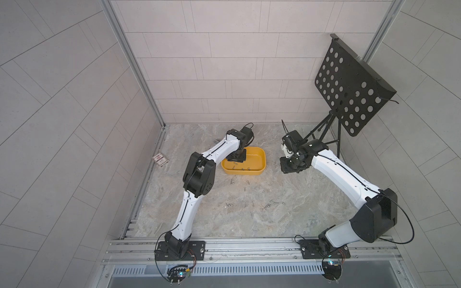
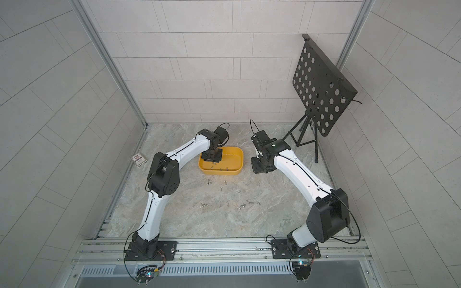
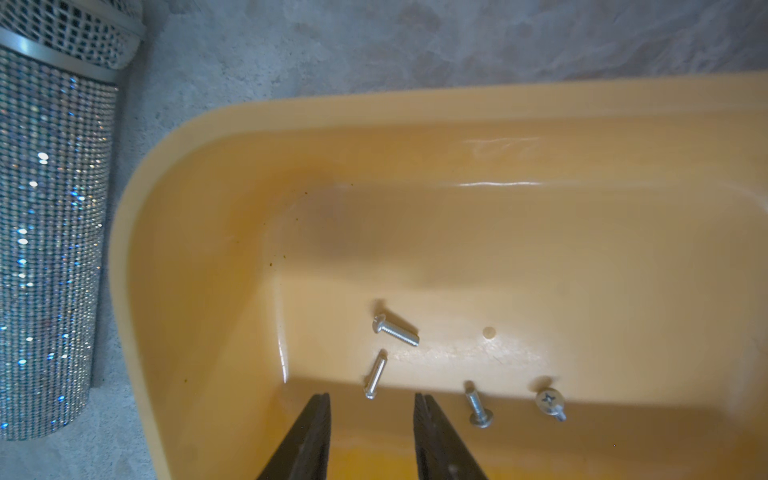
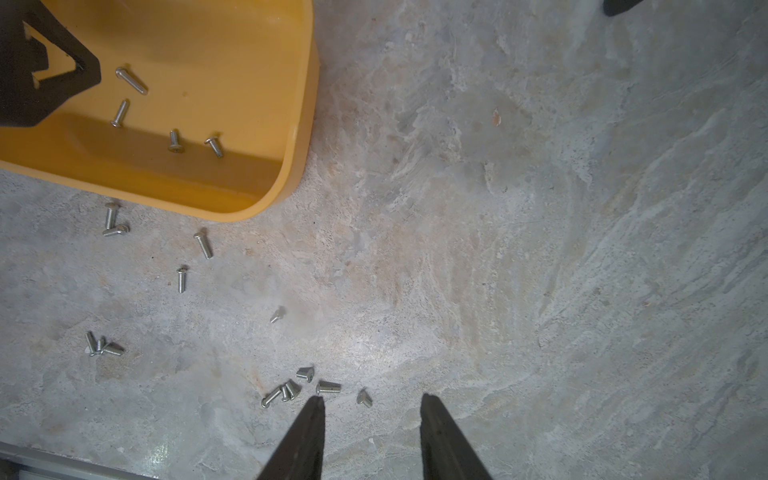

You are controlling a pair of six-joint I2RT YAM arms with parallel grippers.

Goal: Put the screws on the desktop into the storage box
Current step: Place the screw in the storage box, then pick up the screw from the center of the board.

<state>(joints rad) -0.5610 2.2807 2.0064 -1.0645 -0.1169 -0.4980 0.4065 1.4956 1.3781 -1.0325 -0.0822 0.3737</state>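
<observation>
At the far left, a small red-and-white card box (image 1: 160,161) lies on the table (image 1: 249,224), a flat grey-beige surface with a pale marble pattern. Next is a glittery tube (image 3: 50,232), covered in tiny sparkling squares with a silver band, just beside the yellow box (image 1: 249,172). The yellow box is a shallow, smooth plastic tub with rounded corners, near the back middle of the table. The left fingers (image 3: 316,428), thin black wedges, hang over its left end, parted with a clear gap and nothing between them. Four small silver screws (image 3: 397,330), threaded with rounded heads, lie on its floor. More loose screws (image 4: 328,387) are scattered on the table in front of it, some in small clusters. To its right, the right fingers (image 4: 309,432) hover above the table, also parted and holding nothing. At the far right stands a black metal stand (image 1: 349,87) whose plate is full of round holes.
</observation>
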